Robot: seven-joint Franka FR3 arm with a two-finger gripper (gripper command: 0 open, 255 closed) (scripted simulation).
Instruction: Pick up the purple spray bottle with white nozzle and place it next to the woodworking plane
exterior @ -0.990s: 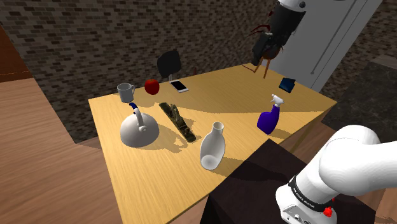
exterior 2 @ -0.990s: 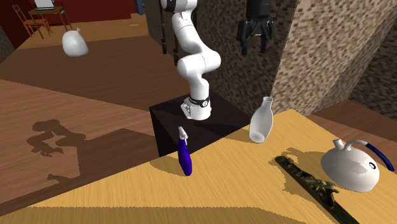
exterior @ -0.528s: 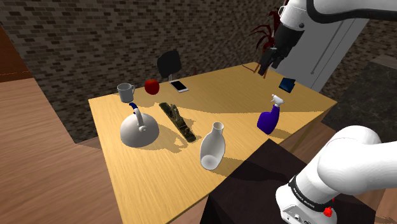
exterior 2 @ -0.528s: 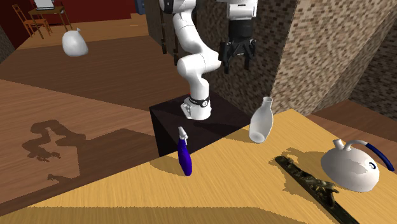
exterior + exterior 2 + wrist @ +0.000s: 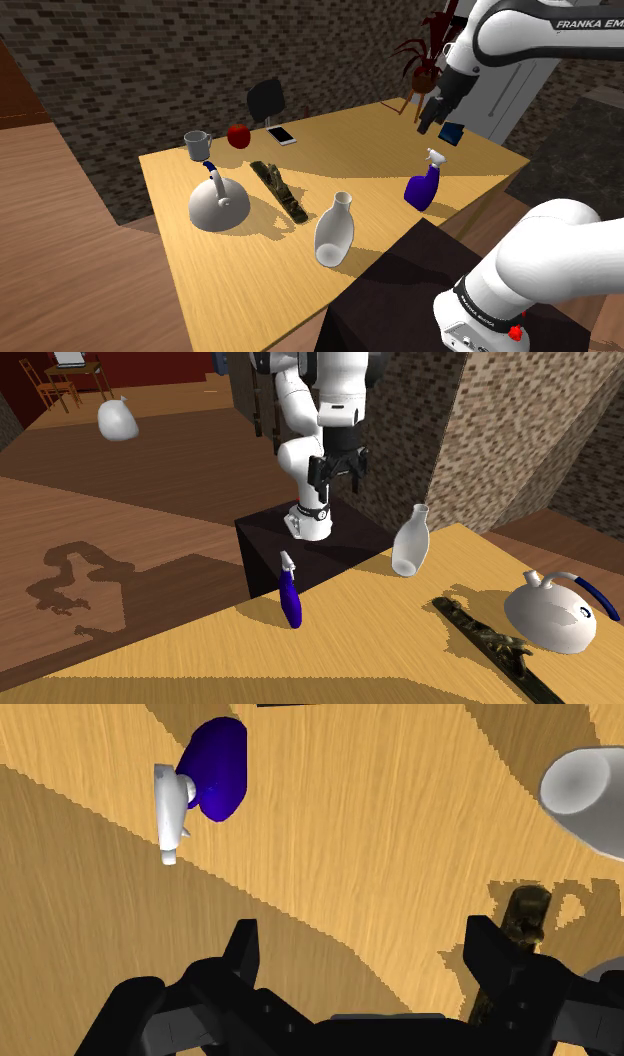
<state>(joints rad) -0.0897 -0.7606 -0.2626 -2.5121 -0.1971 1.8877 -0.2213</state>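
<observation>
Shoulder view: bottle (image 5: 423, 187) stands upright on table (image 5: 240, 275), well apart from plane (image 5: 281, 191). End effector (image 5: 430, 122) hangs in air near it, fingers (image 5: 243, 954) apart, empty (bottle not betw. them in wrist view). Nothing done yet; grasp, carry, placing all left.

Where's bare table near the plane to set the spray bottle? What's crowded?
Widest bare table: between plane and spray bottle, phone at the far edge, vase toward the stand. Also the corner on the near side of the kettle. Crowded: kettle sits close on the plane's other side; mug and apple cluster at the far edge.
</observation>
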